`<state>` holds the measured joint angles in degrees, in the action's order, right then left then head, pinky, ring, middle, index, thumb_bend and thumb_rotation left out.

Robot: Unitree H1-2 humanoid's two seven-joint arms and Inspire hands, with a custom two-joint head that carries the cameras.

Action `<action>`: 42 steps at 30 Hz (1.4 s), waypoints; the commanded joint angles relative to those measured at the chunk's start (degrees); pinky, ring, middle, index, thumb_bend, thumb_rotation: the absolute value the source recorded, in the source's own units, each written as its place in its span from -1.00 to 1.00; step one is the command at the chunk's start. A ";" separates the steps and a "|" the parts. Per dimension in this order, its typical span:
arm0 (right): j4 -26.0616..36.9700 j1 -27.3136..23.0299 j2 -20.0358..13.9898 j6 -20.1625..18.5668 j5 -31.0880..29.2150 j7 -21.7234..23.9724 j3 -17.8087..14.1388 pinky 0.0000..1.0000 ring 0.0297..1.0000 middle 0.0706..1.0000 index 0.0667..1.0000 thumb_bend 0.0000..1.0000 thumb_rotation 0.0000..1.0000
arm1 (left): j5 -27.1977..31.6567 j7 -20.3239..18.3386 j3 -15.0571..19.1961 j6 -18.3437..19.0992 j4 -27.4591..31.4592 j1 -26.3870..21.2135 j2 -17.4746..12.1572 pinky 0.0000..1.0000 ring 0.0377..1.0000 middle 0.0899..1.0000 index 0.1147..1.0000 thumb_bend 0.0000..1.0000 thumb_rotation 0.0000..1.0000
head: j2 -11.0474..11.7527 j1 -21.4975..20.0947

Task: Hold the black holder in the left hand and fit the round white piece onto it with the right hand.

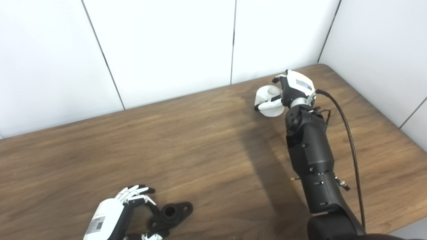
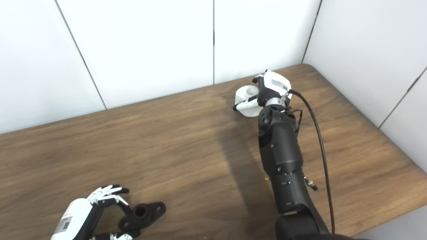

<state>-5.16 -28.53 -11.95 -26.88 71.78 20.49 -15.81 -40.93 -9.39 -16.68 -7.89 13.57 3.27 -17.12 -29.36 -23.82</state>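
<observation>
Near the table's (image 1: 200, 133) far right corner the right hand (image 1: 288, 91) is closing around the round white piece (image 1: 268, 100), and needs a firm wrap before lifting, while the left hand (image 1: 133, 206) is cupping, fingers spread, the black holder (image 1: 170, 215) at the near edge.

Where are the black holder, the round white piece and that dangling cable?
black holder (image 1: 170, 212), left eye view, central socket.
round white piece (image 1: 268, 92), left eye view, top rim.
black cable (image 1: 351, 140), left eye view, mid-length.

Wood table (image 1: 200, 140) w/ white, seemingly paneled walls (image 1: 166, 43).
</observation>
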 commanded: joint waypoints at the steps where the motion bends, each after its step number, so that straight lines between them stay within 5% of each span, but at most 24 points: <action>1: 0.89 -2.66 -1.78 -0.03 -0.18 -2.05 0.09 0.92 1.00 1.00 0.58 0.66 -0.25 | -0.14 -1.30 -0.52 0.74 -0.69 0.23 -0.54 0.79 0.74 0.56 -0.16 0.04 -0.90 | -0.09 0.07; 42: 0.47 -1.85 -3.04 -0.03 0.52 -1.60 0.85 0.92 1.00 1.00 0.56 0.59 -0.30 | -1.22 -1.34 -0.92 1.36 -0.21 0.41 -0.19 0.79 0.75 0.57 -0.16 0.04 -0.90 | -0.40 0.75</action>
<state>-5.93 -28.51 -13.33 -26.88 72.25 20.31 -15.18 -41.11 -9.51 -16.94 -7.63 13.59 3.28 -17.01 -29.71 -23.03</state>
